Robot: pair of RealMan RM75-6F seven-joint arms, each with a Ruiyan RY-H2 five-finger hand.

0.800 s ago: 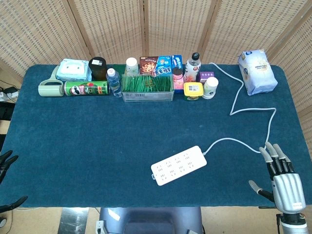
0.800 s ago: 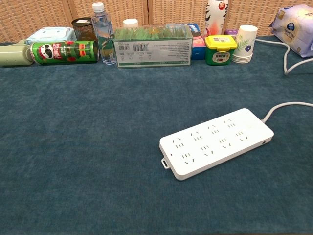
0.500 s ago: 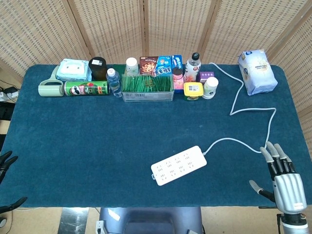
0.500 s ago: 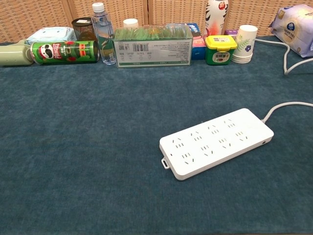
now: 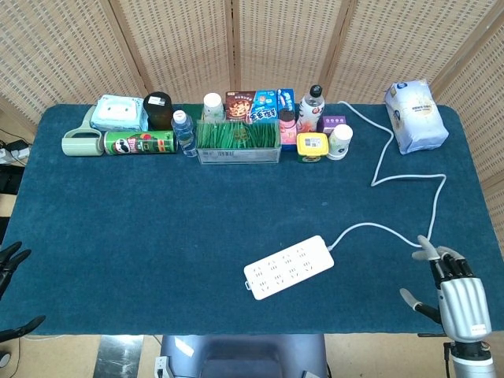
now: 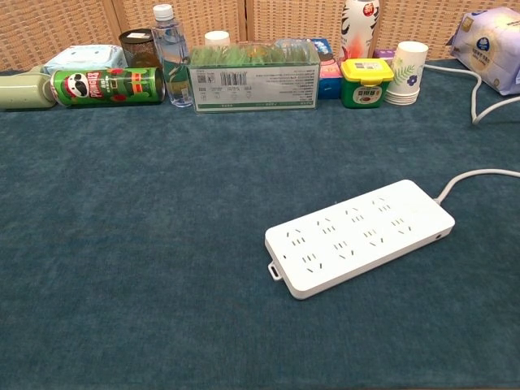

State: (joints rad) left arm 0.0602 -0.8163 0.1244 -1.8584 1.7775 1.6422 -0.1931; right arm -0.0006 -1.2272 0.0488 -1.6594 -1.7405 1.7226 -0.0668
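My right hand (image 5: 455,287) hovers at the table's front right corner, in the head view only. Its fingers (image 5: 442,258) are curled down above a bend in the white cable (image 5: 435,206), and its thumb sticks out to the left. The fingers do not grip the cable. The cable runs from a white power strip (image 5: 288,267) (image 6: 361,236) lying flat near the front middle of the blue tablecloth (image 5: 142,228). My left hand (image 5: 9,268) shows only as dark spread fingers off the table's left edge, holding nothing.
Along the back edge stand a green Pringles can (image 5: 139,142) on its side, a water bottle (image 5: 183,131), a clear box of green sticks (image 5: 239,140), snack boxes, a yellow-lidded jar (image 5: 312,146) and paper cups (image 5: 340,141). A white bag (image 5: 415,115) sits at the back right.
My right hand's fingers have curled down from straight, well above the cable. The left hand, power strip and other items have not moved.
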